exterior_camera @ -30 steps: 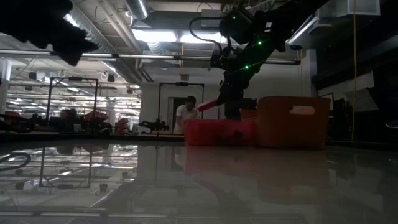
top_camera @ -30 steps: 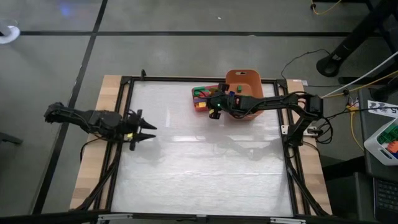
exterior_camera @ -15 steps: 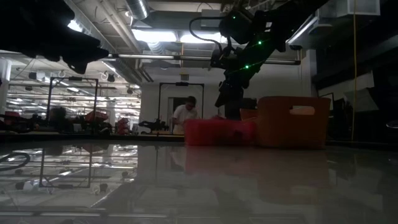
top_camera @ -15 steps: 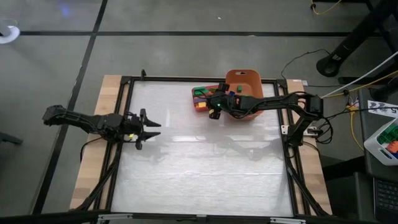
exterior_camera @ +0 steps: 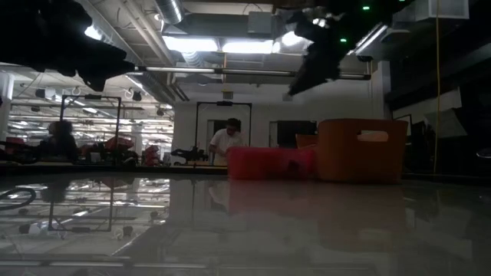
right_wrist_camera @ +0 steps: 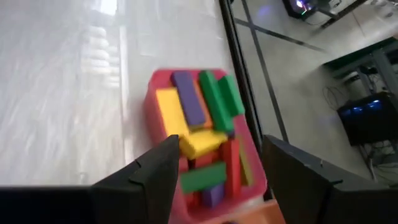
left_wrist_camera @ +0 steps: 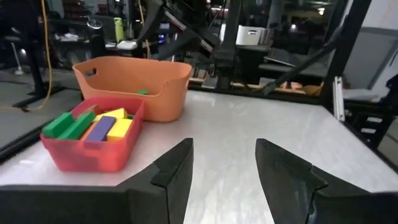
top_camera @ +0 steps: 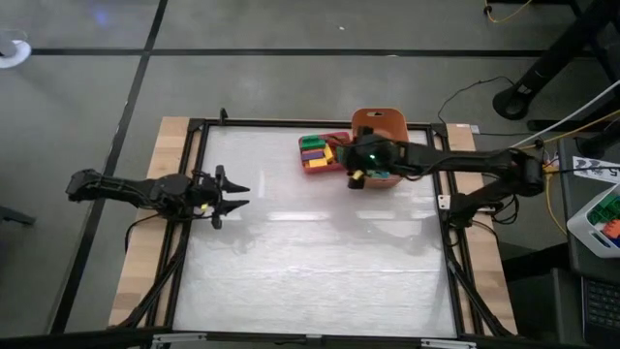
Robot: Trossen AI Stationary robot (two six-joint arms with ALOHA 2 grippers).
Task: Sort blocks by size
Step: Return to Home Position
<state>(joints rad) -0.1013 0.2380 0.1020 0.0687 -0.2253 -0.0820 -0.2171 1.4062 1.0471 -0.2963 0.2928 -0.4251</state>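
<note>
Long blocks (right_wrist_camera: pixel 193 106) in green, purple, yellow and red lie piled in the pink tray (right_wrist_camera: pixel 151 87) at the table's far side, also seen as blocks (top_camera: pixel 315 150) in the high view. One small green block (left_wrist_camera: pixel 142 92) lies in the orange tub (left_wrist_camera: pixel 137 74). My right gripper (right_wrist_camera: pixel 217 143) hangs open and holds nothing, high over the tray's right end and the tub's edge, tilted down; it is the right gripper (top_camera: pixel 351 167) in the high view. My left gripper (top_camera: pixel 232 194) stands open at the table's left side, level, pointing at the tray, with nothing between its fingers (left_wrist_camera: pixel 177 168).
The orange tub (top_camera: pixel 378 118) stands right of the pink tray (top_camera: pixel 303 155), touching or nearly so. A black frame runs round the table. The white tabletop spreads wide between my left gripper and the tray. A person stands in the room beyond the table (exterior_camera: pixel 227 142).
My right gripper held a red bar over the tray, let it go into the tray, then rose and drew back toward the table's right edge, over the tub. My left gripper has shifted slightly toward the far edge and levelled out.
</note>
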